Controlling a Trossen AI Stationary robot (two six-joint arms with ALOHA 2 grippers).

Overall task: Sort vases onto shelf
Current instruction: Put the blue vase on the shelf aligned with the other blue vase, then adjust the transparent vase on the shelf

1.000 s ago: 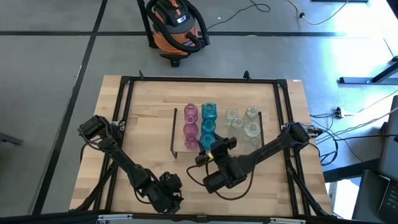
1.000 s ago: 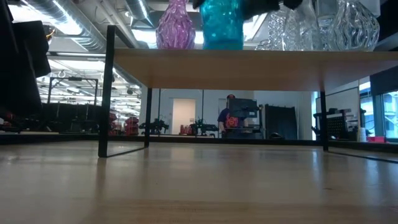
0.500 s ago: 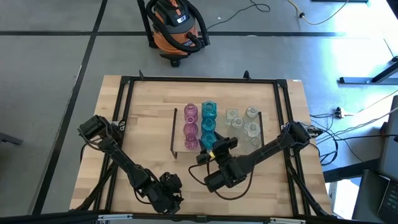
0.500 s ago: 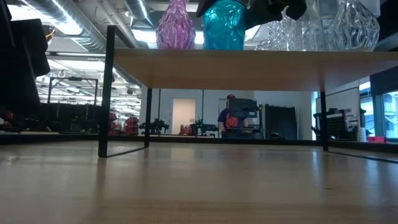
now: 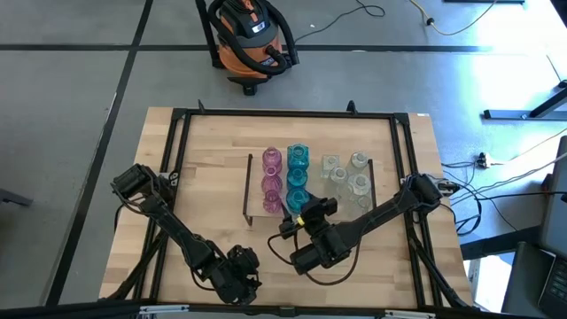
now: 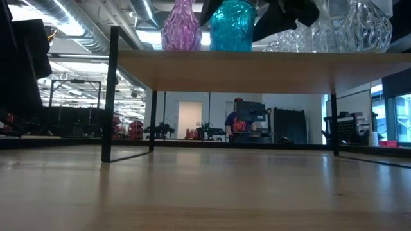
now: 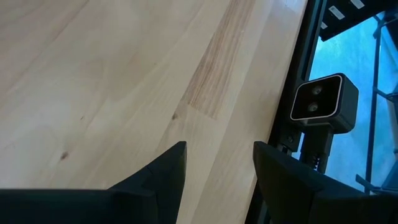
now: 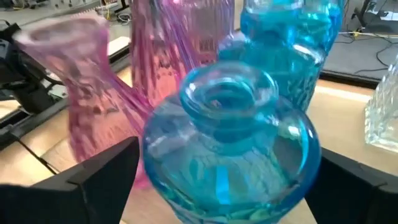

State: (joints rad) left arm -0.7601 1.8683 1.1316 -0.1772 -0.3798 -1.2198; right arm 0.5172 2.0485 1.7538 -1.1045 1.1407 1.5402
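Observation:
The shelf [image 5: 257,177] stands mid-table and carries three rows of vases: pink [image 5: 272,182], teal-blue [image 5: 297,173] and clear [image 5: 347,177]. My right gripper [image 5: 306,213] is at the shelf's near end, open. Its fingers [image 8: 99,177] stand on either side of the nearest teal vase [image 8: 230,143], which stands upright on its base on the shelf top [image 6: 257,70]. In the low view the dark fingers [image 6: 282,13] flank that teal vase [image 6: 231,29], next to a pink vase [image 6: 181,29]. My left gripper [image 7: 217,168] waits open at the near edge [image 5: 237,270].
A black frame [image 5: 177,159] rims the tabletop. A small camera [image 7: 323,102] sits at the table's near edge by my left gripper. Bare wood lies left of the shelf [image 5: 208,177]. An orange vacuum cleaner [image 5: 252,40] stands on the floor beyond the far edge.
My right gripper has drawn slightly toward the near edge; in the low view its dark fingers show larger beside the teal vase. The teal vase stays upright on the shelf.

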